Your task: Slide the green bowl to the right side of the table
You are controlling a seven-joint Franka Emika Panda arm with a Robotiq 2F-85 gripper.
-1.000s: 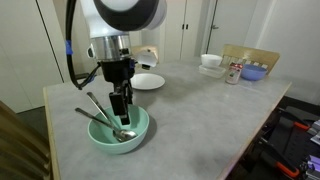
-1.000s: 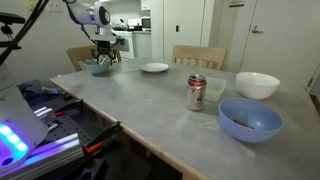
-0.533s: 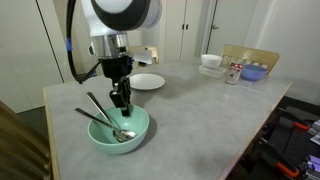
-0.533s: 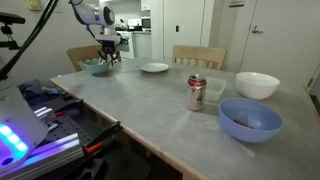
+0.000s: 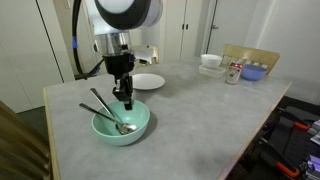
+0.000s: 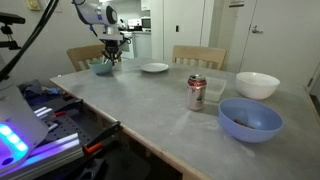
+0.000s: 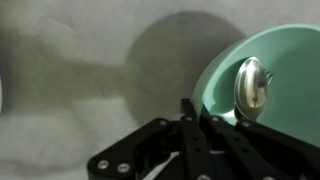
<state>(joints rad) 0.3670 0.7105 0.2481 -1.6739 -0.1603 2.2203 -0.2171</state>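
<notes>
One green bowl (image 5: 120, 126) sits upright, mouth up, at the near left of the surface (image 5: 190, 110); being round, it has no long axis. Two utensils (image 5: 107, 109) lie in it, handles leaning out left. The claw (image 5: 128, 103) hangs at its far rim, fingers closed on it. Farther right stand one plate (image 5: 148, 81), one can (image 5: 233, 72), one white bowl (image 5: 211, 60) and one bluish bowl (image 5: 255, 71).

Mint-green bowl (image 5: 126, 137), silver spoon (image 7: 250, 85), black tool (image 5: 128, 103), grey speckled table (image 5: 200, 110).

Spoons (image 5: 104, 106) in bowl (image 5: 104, 131) on table (image 5: 195, 108), plate (image 5: 148, 81) behind bowl
</notes>
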